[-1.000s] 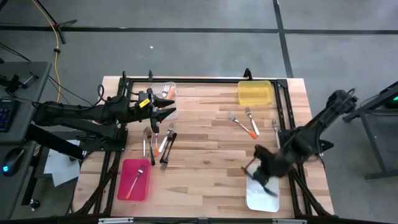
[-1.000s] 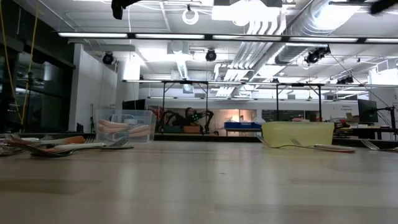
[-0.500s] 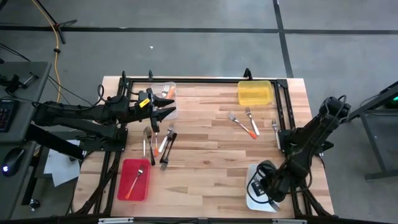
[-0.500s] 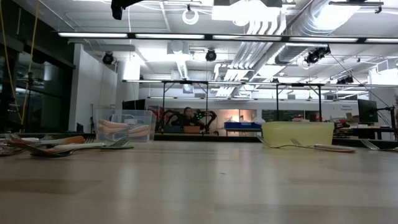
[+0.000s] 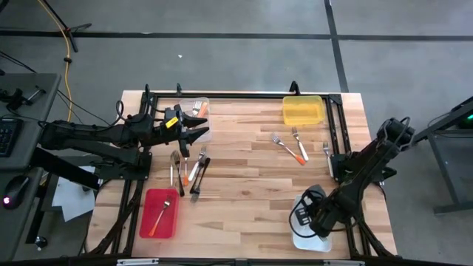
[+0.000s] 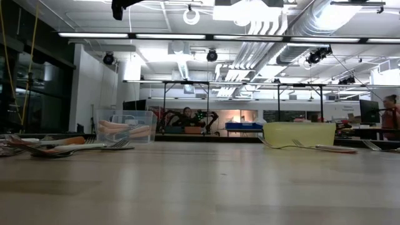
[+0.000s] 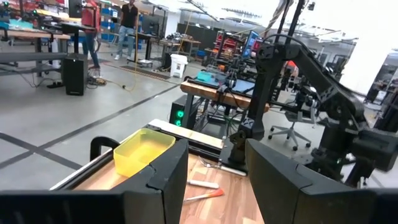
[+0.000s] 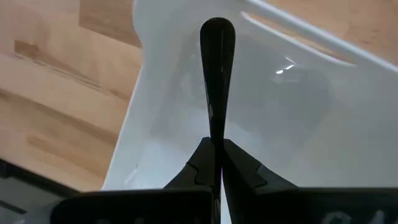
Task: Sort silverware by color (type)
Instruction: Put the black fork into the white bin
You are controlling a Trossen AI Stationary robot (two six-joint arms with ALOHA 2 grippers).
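Observation:
My right gripper (image 5: 305, 215) is low over the white bin (image 5: 313, 238) at the near right and is shut on a dark-handled utensil (image 8: 217, 74). My left gripper (image 5: 201, 134) is open and empty, hovering beside the clear bin (image 5: 194, 108) at the far left. Loose silverware lies flat on the table: a cluster with white and dark handles (image 5: 189, 167) and forks with orange handles (image 5: 290, 147). An orange-handled fork (image 5: 161, 214) lies in the red bin (image 5: 148, 222). My right gripper pinches the dark utensil between its two fingertips (image 8: 205, 163), which hide the place of contact. The utensil runs on along the fingers, its rounded dark end (image 8: 217, 30) sticking out ahead over the white bin's floor (image 8: 273, 124). Whether it touches the bin, I cannot tell.
A yellow bin (image 5: 303, 111) stands at the far right. A fork (image 5: 327, 153) lies by the right frame rail. The clear bin holds orange-handled pieces (image 6: 125, 128). Bare wood lies in the table's middle (image 5: 247, 181).
My right gripper has gone toward the table's near edge with the dark utensil, from beside the white bin's far end to over the bin, and has stayed shut.

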